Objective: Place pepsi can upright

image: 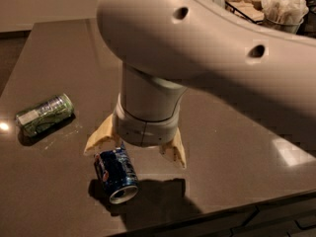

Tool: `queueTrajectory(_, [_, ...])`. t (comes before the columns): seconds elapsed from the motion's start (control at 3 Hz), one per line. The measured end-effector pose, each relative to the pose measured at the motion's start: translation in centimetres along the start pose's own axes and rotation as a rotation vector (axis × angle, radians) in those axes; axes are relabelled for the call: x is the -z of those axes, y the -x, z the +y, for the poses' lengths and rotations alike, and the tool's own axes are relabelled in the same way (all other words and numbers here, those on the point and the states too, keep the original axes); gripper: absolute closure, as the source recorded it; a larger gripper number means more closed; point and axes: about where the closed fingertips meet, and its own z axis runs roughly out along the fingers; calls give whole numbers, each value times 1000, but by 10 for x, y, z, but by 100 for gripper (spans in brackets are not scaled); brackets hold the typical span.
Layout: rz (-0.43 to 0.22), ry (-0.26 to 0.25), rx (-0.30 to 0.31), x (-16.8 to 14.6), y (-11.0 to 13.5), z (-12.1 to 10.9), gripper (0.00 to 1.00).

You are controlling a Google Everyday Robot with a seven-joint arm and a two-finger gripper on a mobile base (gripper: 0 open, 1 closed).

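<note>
Camera view shows the tool released, fingers spread wide, just over the pepsi can lying sideways (green can well apart) on the surface.

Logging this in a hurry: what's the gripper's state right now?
Gripper: open, holding nothing, fingers spread just above the pepsi can, which lies on its side.

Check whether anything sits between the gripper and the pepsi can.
Nothing visible does. The gripper hovers open just above the pepsi can, which lies on its side on the table, with one finger near its far end. The green can lies apart, clear of both.
</note>
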Motion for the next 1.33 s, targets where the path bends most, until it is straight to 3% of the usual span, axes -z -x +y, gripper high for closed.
queueTrajectory(0.33, [-18,60,155,-12,14,-8,0])
queueTrajectory(0.67, [-49,118,247,-24,22,-13,0])
queueTrajectory(1.0, [-63,162,296,-35,25,-18,0])
queueTrajectory(1.33, [-78,183,304,-42,24,-21,19])
